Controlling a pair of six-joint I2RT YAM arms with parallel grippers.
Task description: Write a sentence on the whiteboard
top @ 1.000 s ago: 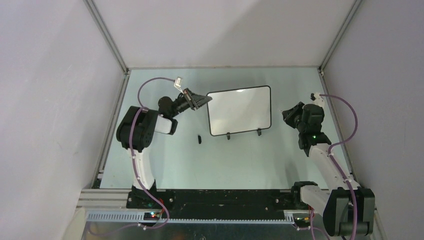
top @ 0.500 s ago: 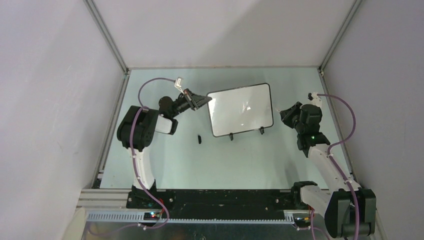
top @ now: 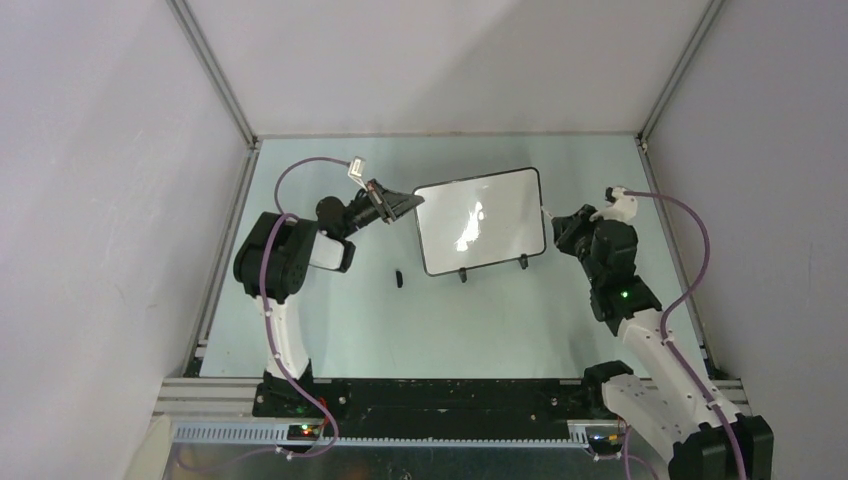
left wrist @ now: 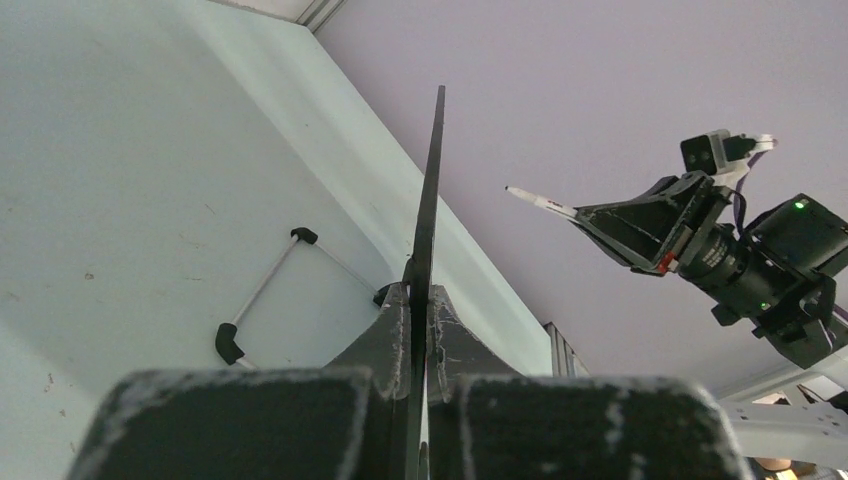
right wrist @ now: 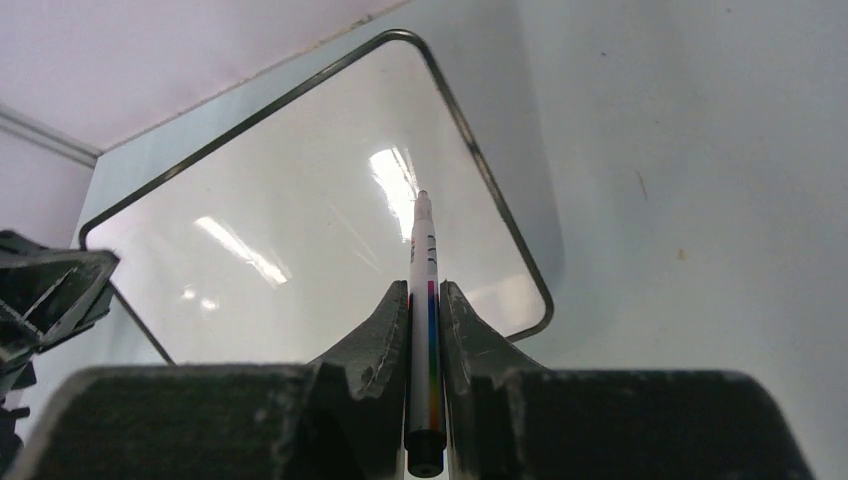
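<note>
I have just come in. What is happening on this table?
The left pincer is shut on the left edge of the whiteboard and holds it propped up. The right pincer grips a marker that points at the board, its tip not touching. Nothing is written on the board yet.

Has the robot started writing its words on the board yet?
Not yet. Done: the left gripper is shut on the edge of the whiteboard, and the right gripper is shut on a marker. In hand: aiming the tip at the board. Left: the whole sentence; the board is blank.
</note>
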